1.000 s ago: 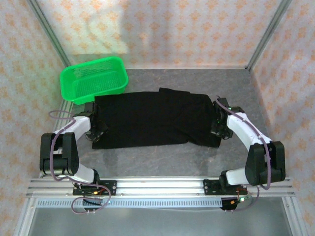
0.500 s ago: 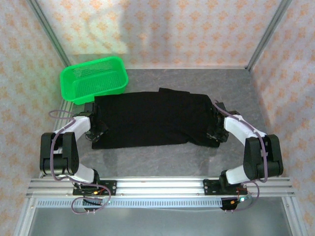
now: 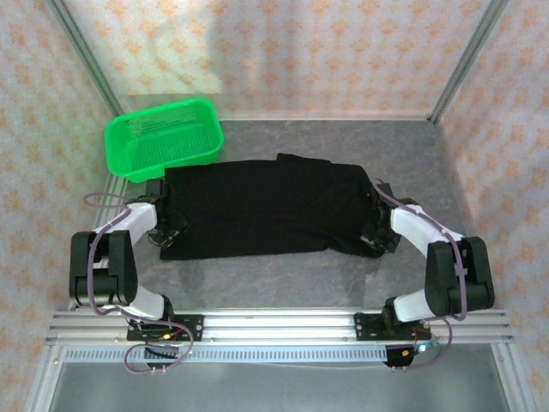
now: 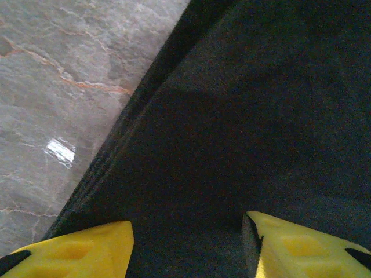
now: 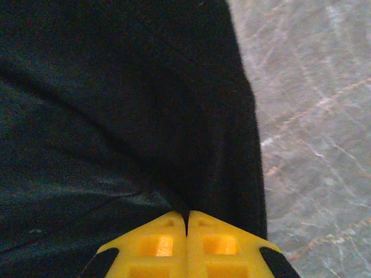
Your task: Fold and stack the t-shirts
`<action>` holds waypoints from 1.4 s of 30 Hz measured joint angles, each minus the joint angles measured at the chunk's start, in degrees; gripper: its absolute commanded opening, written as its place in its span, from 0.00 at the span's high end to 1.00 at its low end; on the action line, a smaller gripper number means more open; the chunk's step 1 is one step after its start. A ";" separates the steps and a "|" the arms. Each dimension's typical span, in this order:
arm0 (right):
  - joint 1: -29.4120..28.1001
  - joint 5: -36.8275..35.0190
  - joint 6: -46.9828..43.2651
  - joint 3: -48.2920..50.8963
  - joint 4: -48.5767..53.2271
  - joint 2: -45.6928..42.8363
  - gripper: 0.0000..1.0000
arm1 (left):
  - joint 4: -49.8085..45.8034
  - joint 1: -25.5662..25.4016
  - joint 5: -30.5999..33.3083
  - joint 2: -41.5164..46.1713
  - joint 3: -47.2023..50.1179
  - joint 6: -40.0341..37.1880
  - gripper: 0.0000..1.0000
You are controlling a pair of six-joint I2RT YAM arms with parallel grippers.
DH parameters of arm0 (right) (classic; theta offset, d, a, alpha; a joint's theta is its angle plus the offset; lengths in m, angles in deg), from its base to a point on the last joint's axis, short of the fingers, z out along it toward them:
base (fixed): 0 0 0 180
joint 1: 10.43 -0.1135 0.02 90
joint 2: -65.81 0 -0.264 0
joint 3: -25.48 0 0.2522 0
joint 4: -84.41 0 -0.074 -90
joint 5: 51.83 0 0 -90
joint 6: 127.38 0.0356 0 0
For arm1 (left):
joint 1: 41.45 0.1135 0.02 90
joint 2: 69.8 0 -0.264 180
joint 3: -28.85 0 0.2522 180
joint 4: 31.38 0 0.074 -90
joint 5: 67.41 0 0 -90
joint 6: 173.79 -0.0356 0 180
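While our left hand (image 4: 186, 231) sits released over the left edge of the t-shirt (image 3: 266, 210), our right hand (image 5: 186, 215) pinches its right edge.

overhead from behind, wrist views close over t-shirt (image 3: 266, 210)

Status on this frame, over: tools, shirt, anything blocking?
Left tool open over t-shirt, left edge. Right tool shut, pinching right edge. Cloth lies flat. Green basket at far-left corner, not blocking.

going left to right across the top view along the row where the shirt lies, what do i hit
left gripper → plain black cloth t-shirt → right gripper
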 measured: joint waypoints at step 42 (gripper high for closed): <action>2.47 -8.68 18.10 2.25 13.99 -25.44 0.43 | -11.54 3.85 -0.50 17.57 6.21 0.42 0.00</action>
